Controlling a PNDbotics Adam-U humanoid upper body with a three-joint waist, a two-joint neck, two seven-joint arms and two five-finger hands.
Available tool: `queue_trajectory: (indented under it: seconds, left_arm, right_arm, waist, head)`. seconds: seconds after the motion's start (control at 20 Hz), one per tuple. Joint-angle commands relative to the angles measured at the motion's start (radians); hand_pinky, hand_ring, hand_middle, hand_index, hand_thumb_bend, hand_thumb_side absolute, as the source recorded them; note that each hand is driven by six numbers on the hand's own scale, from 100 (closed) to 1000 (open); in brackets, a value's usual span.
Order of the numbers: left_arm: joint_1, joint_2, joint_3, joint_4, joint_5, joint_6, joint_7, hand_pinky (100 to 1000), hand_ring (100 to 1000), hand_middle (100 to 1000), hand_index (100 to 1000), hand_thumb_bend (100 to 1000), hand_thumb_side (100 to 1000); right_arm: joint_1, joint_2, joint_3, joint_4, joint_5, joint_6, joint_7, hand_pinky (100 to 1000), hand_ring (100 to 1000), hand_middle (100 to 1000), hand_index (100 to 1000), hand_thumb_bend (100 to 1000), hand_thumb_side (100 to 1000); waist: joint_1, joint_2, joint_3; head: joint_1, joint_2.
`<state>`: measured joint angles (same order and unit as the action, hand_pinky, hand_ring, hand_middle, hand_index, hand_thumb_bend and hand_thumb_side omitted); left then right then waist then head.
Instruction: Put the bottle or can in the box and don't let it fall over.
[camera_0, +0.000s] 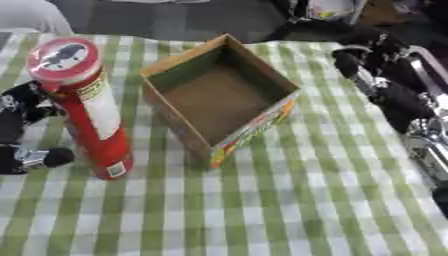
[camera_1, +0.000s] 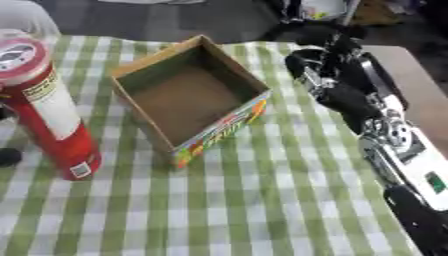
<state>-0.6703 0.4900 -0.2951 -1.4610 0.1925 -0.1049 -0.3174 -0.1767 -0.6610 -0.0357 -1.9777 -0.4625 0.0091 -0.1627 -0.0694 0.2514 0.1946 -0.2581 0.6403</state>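
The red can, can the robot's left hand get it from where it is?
Probably yes. The left hand sits right beside the red can, its fingers at the can's left side, with nothing between them. The can stands upright on the checked cloth, left of the open box.

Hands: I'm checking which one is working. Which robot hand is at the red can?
The left hand, at the view's left edge beside the upright red can. The right hand is apart from it, beyond the open box.
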Motion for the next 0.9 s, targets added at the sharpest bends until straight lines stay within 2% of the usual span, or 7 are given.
queue_trajectory:
  seconds: [0.05,0.3,0.55,0.9]
  left_arm:
    - [-0.021,0.006,0.001,-0.009,0.002,-0.009,0.005,777,990,842,872,862,338]
    - [-0.027,-0.004,0.0,-0.004,0.002,-0.003,0.017,768,986,838,873,851,322]
    - [-0.03,-0.01,-0.006,-0.007,0.01,-0.006,0.014,805,1000,881,896,897,372]
    - [-0.035,-0.013,-0.006,-0.007,-0.032,-0.001,0.042,818,1000,877,900,939,407]
  right_arm:
    - [-0.01,-0.014,-0.007,-0.022,-0.008,0.001,-0.001,818,776,755,820,408,271]
    - [-0.01,-0.012,-0.006,-0.022,-0.009,0.002,-0.002,818,774,754,818,410,270]
    - [-0.01,-0.009,-0.005,-0.022,-0.01,0.005,-0.003,818,774,754,817,410,270]
    - [-0.01,-0.008,-0.005,-0.022,-0.012,0.006,-0.003,818,774,753,816,408,271]
  waist:
    - [0.003,-0.012,-0.002]
    - [0.004,-0.011,-0.003]
    - [0.004,-0.01,-0.004]
    - [0.003,-0.01,-0.003]
  head:
    - [-0.001,-0.011]
    - [0.0,-0.011]
    - [0.001,-0.011]
    - [0.002,-0.011]
